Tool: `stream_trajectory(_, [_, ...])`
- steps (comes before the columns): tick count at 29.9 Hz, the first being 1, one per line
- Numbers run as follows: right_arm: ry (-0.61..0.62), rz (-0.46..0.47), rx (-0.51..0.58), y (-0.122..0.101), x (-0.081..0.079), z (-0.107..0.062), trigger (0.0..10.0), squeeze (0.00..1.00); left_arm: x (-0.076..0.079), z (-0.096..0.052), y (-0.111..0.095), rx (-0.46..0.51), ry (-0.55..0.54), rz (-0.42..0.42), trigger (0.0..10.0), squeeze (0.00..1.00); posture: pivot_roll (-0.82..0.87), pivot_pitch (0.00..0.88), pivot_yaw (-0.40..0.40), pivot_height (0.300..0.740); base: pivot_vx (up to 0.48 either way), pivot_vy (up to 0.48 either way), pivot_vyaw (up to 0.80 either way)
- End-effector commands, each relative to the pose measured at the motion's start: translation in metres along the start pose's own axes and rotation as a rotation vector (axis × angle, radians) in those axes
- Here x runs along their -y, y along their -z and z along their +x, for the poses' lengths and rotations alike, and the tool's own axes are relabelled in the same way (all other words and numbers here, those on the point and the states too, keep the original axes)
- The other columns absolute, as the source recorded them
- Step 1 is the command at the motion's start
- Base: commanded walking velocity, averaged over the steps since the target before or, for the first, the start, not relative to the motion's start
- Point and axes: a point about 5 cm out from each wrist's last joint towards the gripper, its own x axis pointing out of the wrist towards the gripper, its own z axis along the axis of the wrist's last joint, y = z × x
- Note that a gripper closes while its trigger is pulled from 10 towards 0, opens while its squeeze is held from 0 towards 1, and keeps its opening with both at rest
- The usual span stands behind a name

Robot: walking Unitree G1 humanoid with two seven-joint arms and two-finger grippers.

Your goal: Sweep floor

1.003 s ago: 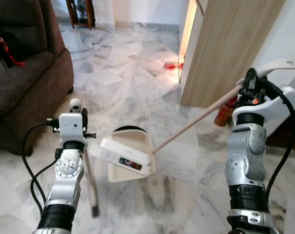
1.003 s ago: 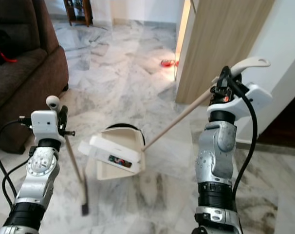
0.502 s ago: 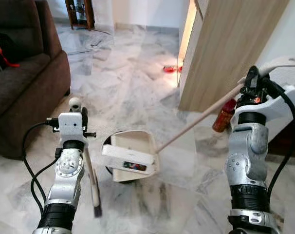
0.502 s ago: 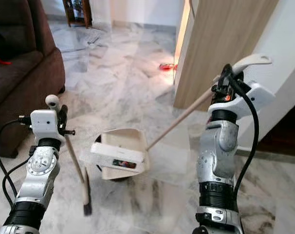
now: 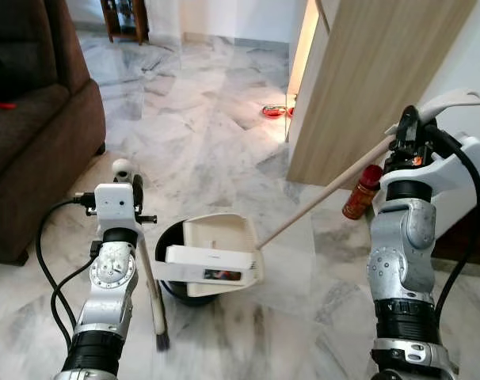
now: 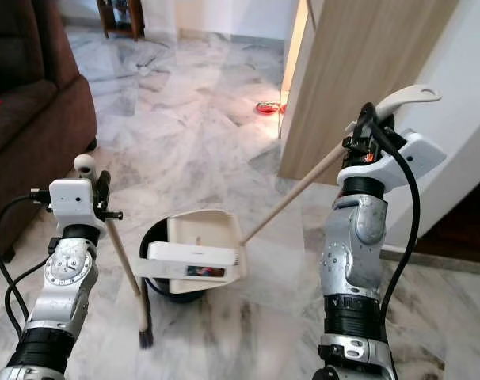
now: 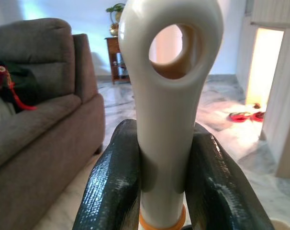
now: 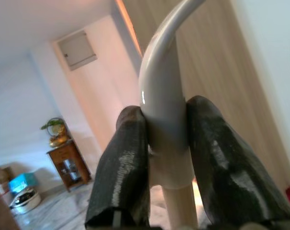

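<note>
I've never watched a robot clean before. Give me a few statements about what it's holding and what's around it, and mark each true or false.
1. The left gripper is shut on the broom handle. True.
2. The dustpan sits over a black bin. True.
3. The right gripper is open. False: it is shut on the dustpan handle.
4. A sofa stands on the robot's right. False: on its left.
5. The floor is carpeted. False: marble tiles.

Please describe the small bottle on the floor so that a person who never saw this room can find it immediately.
Start at the tall light-wood panel on the robot's right side. At its foot, on the grey-veined marble floor, stands a small upright reddish-brown bottle with a red cap. It is the one red-capped container there, beside the long wooden dustpan handle.
</note>
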Motion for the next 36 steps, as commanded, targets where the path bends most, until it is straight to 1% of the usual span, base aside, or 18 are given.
stream_trajectory(1, [0.008,0.035,0.085,-0.019,0.000,0.006,10.0,0.00,0.006,0.004,-0.009,0.044,0.016,0.013,10.0,0.00,0.15,0.060,-0.046,0.740,0.296,0.000,0.00])
stream_trajectory(12, [0.003,0.043,0.077,-0.017,-0.003,0.004,10.0,0.00,0.001,0.001,-0.009,0.044,0.011,0.019,10.0,0.00,0.16,0.053,-0.047,0.740,0.296,0.000,0.00])
stream_trajectory(17, [-0.011,0.052,0.080,-0.017,-0.009,0.005,10.0,0.00,0.000,0.000,-0.009,0.045,0.010,0.024,10.0,0.00,0.16,0.042,-0.045,0.740,0.298,0.000,0.00])
stream_trajectory(22, [-0.013,0.055,0.083,-0.017,-0.010,0.005,10.0,0.00,0.001,-0.001,-0.009,0.045,0.015,0.025,10.0,0.00,0.16,0.040,-0.045,0.740,0.294,0.000,0.00])
stream_trajectory(25, [-0.025,0.040,0.097,-0.019,-0.014,0.004,10.0,0.00,0.001,-0.003,-0.008,0.046,0.022,0.022,10.0,0.00,0.16,0.039,-0.045,0.740,0.000,0.000,0.00])
stream_trajectory(27, [-0.054,-0.006,0.138,-0.026,-0.025,0.002,10.0,0.00,0.001,-0.004,-0.007,0.044,0.025,0.022,10.0,0.00,0.16,0.037,-0.045,0.740,0.000,0.000,0.00])
stream_trajectory(28, [-0.054,-0.006,0.138,-0.026,-0.025,0.002,10.0,0.00,0.001,-0.004,-0.007,0.044,0.025,0.022,10.0,0.00,0.16,0.037,-0.045,0.740,0.000,0.000,0.00])
stream_trajectory(30, [-0.111,-0.026,0.166,-0.030,-0.042,-0.001,10.0,0.00,0.002,-0.004,-0.007,0.044,0.027,0.021,10.0,0.00,0.15,0.039,-0.048,0.740,0.000,0.000,0.00])
stream_trajectory(32, [-0.144,-0.033,0.179,-0.032,-0.051,-0.003,10.0,0.00,0.002,-0.004,-0.007,0.044,0.028,0.020,10.0,0.00,0.15,0.040,-0.049,0.740,0.000,0.000,0.00])
stream_trajectory(36, [-0.177,-0.049,0.203,-0.035,-0.061,-0.006,10.0,0.00,0.002,-0.004,-0.007,0.046,0.027,0.019,10.0,0.00,0.15,0.041,-0.049,0.740,0.000,0.000,0.00])
